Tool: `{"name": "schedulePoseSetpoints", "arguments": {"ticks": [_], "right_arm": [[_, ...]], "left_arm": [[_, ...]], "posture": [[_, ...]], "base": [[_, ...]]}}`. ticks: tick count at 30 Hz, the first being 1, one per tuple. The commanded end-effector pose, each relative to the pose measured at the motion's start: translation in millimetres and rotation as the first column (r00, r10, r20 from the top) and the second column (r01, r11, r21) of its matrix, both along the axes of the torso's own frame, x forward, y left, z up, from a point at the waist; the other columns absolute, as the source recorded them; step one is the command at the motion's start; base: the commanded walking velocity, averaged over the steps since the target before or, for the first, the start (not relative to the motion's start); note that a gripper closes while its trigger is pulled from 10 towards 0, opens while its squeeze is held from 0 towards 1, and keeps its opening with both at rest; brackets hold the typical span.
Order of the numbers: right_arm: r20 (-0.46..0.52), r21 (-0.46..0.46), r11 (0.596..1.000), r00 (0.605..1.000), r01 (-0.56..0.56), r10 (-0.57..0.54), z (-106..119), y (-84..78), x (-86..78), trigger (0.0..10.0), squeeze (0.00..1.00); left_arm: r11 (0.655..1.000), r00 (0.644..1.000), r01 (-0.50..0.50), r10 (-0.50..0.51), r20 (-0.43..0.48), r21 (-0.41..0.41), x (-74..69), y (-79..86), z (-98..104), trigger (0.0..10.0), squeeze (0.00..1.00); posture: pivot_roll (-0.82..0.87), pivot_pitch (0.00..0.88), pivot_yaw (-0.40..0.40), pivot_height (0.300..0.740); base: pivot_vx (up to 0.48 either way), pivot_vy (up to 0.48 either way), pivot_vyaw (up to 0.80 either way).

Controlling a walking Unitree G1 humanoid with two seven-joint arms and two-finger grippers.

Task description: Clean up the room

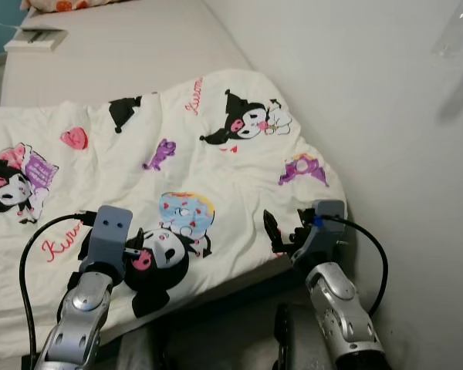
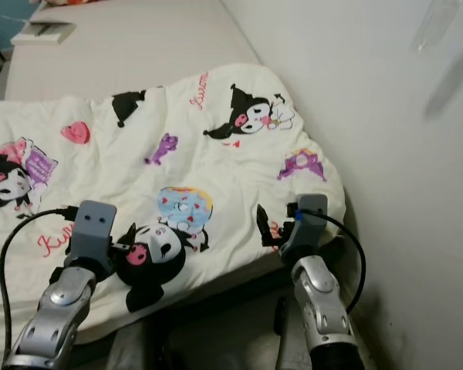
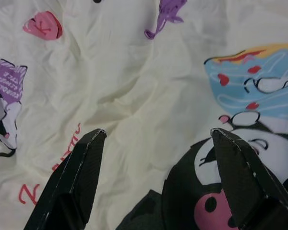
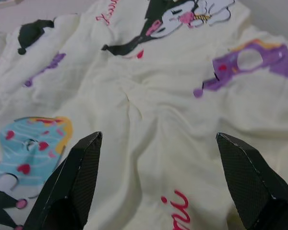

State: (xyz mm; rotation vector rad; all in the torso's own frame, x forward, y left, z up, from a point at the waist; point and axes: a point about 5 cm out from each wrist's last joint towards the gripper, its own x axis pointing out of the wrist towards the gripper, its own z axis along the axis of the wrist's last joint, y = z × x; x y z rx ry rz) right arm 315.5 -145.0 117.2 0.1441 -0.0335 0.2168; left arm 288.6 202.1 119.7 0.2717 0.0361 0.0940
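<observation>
A cream blanket (image 1: 177, 146) printed with black-and-pink cartoon figures lies spread over the near half of a bed, its right corner close to the wall. My left gripper (image 3: 158, 134) hovers open just above the blanket's near edge, over a black cartoon head print (image 1: 158, 258). My right gripper (image 4: 158, 136) is also open, above the blanket's near right corner (image 1: 324, 200), with nothing between its fingers (image 1: 272, 230). Neither gripper holds the cloth.
Beyond the blanket the bare beige mattress (image 1: 123, 54) runs back to a floral pillow (image 1: 62, 4) and a white book-like thing (image 1: 37, 37) at the far left. A white wall (image 1: 393, 116) stands close on the right. The bed's dark near edge (image 1: 239, 297) is right below my arms.
</observation>
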Motion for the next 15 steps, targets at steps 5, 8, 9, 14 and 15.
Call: {"name": "schedulePoseSetpoints", "arguments": {"ticks": [5, 8, 9, 14, 15], "right_arm": [[-0.036, 0.001, 1.0, 0.999, -0.021, 0.021, -11.2, 0.0, -4.0, 10.0, 0.0], [-0.044, 0.002, 1.0, 0.999, -0.027, 0.027, -13.4, -0.1, -4.9, 10.0, 0.0], [-0.045, 0.002, 1.0, 0.999, -0.03, 0.03, -13.9, 0.0, -5.4, 10.0, 0.0], [-0.045, 0.003, 0.999, 0.998, -0.035, 0.036, -14.0, 0.1, -5.6, 10.0, 0.0], [-0.045, 0.003, 0.999, 0.998, -0.035, 0.036, -14.0, 0.1, -5.6, 10.0, 0.0]], "left_arm": [[1.0, 0.999, -0.009, 0.009, -0.034, -0.011, -6.8, -2.9, -13.1, 10.0, 0.0], [1.0, 0.999, -0.015, 0.015, -0.034, -0.009, -7.6, -3.6, -14.6, 10.0, 0.0], [1.0, 0.999, -0.02, 0.019, -0.034, -0.007, -8.0, -3.4, -15.2, 10.0, 0.0], [1.0, 0.999, -0.025, 0.025, -0.032, -0.012, -8.1, -3.0, -15.4, 10.0, 0.0], [1.0, 0.999, -0.025, 0.025, -0.032, -0.012, -8.1, -3.0, -15.4, 10.0, 0.0]], "posture": [[-0.05, 0.189, 0.026, 0.648], [-0.06, 0.182, 0.024, 0.658], [-0.06, 0.177, 0.027, 0.663], [-0.05, 0.17, 0.03, 0.678], [-0.05, 0.17, 0.03, 0.678]], "base": [[0.0, 0.0, 0.0], [0.0, 0.0, 0.0], [0.0, 0.0, 0.0], [0.0, 0.0, 0.0], [0.0, 0.0, 0.0]]}}
